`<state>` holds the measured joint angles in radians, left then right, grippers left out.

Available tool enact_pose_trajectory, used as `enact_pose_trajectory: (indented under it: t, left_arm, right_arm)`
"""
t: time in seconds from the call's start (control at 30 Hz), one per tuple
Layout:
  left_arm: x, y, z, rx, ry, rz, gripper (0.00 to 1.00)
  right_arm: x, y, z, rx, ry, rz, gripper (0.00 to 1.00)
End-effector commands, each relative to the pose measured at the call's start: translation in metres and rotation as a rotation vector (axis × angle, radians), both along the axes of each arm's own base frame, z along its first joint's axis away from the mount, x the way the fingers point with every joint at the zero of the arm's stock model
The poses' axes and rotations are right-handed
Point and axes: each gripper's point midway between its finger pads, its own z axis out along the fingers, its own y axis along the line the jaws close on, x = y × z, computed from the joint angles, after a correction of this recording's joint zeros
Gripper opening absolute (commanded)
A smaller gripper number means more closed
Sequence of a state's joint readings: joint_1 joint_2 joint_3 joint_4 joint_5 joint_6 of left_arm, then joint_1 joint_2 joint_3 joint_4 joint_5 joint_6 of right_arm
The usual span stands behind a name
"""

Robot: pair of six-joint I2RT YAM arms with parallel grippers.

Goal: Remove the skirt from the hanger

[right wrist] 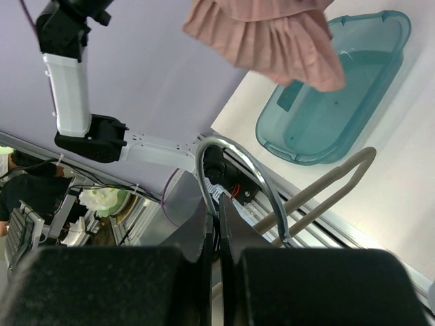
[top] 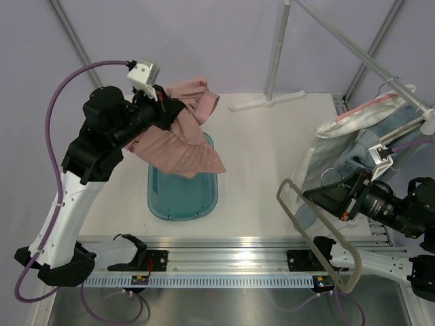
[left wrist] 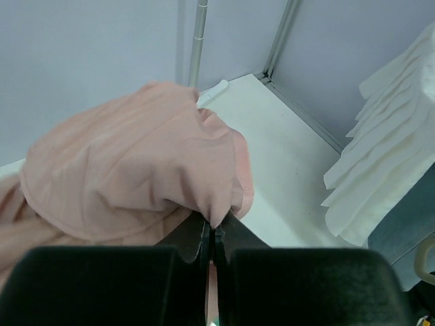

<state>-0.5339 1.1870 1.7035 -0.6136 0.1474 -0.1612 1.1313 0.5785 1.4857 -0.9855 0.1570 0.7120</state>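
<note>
Left jaws pinch pink pleated fabric skirt (top: 183, 139) above teal plastic tub (top: 182, 197); right jaws pinch beige hanger (top: 279, 195) by its hook. Thin fold could slip, dropping skirt.

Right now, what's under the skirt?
The bin sits below the hanging skirt. Its near half shows nothing inside. Its far end is covered by the skirt, so I can't see what's there.

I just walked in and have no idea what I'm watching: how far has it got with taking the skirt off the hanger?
The removal looks done: the pink skirt hangs free from the shut left end effector, above the teal bin. In hand: the right end effector pinches the hook of the bare hanger, well off to the side. Remaining, probably: setting both down.
</note>
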Motion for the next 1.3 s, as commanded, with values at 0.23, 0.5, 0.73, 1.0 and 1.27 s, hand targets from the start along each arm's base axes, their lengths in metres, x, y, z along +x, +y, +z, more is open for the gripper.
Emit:
enact_pose_trajectory:
  t: [0.23,0.5,0.73,1.0,1.27]
  left_arm:
    - [-0.009,0.020,-0.032,0.058,0.028,0.040,0.00]
    - [0.006,0.036,-0.091,0.059,0.118,0.089,0.00]
    - [0.013,0.077,-0.106,-0.016,0.148,0.152,0.00]
    - [0.008,0.113,-0.103,-0.034,0.132,0.242,0.00]
    - [0.007,0.099,-0.131,-0.071,0.194,0.151,0.00]
  right_arm:
    - [0.011,0.014,-0.009,-0.014,0.019,-0.026,0.00]
    - [0.010,0.009,-0.013,-0.009,0.026,-0.037,0.00]
    - [0.013,0.014,-0.017,-0.020,0.033,-0.038,0.00]
    - [0.016,0.024,-0.023,-0.037,0.038,-0.031,0.00]
    - [0.017,0.027,-0.029,-0.041,0.048,-0.028,0.00]
